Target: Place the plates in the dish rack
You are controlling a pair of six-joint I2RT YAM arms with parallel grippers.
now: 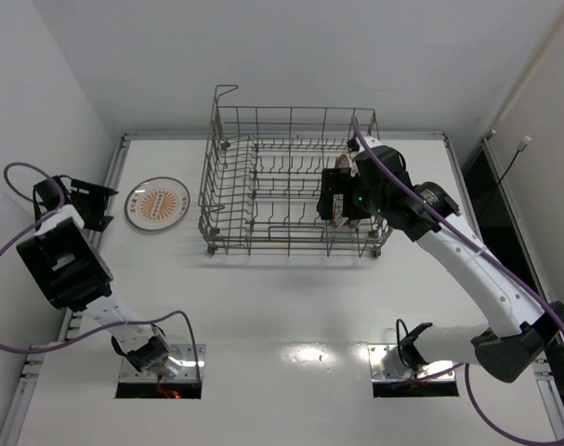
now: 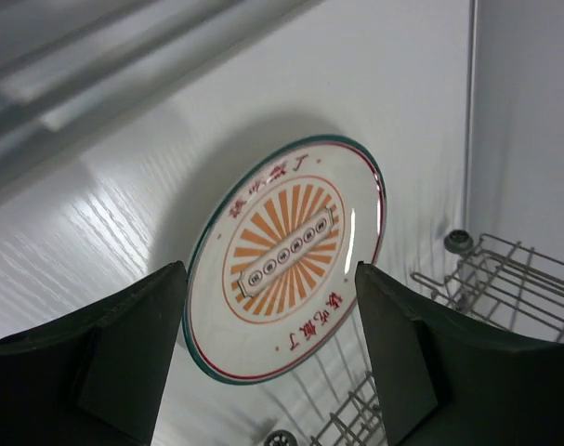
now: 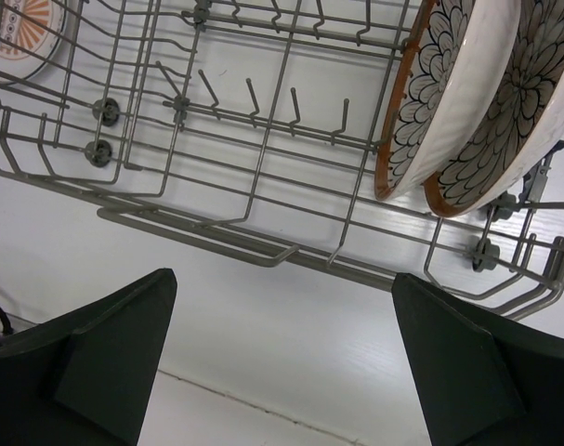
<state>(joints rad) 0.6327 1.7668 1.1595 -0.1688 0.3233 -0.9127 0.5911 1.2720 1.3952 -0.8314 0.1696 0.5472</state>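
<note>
Here, right end effector (image 1: 342,200): fingers spread wide with nothing between them, hanging over the right end of the dish rack (image 1: 282,249).
Right wrist view: the two dark fingers (image 3: 105,358) frame the rack's near wall; white bench shows below it.
Plates (image 3: 421,93): two flower-patterned plates inside the rack at its right end, standing on edge between tines, just beside each other.
Plate heading: both lean the same way, and their patterned faces turn toward the tine rows on the rack's left side. Their discs lie across the rack's long axis.
Dish rack axis: the long side runs left to right across the bench (image 1: 291,316), with tall grid walls all round.
Room in rack: rows of upright tines (image 3: 291,107) stand as bare wire left of the two plates.
Left end effector (image 1: 94,204): fingers spread and holding nothing, poised just left of the sunburst plate (image 1: 157,203).
Sunburst plate: lies flat, face up, on the bench just left of the rack and apart from its wall. In the left wrist view it sits between the two fingers (image 2: 124,362).
Edges: the white wall (image 1: 40,93) stands close on the left of this plate, and the bench's far edge lies just behind the rack.
Near side: white bench surface shows between the rack's near rim and the arm bases.
</note>
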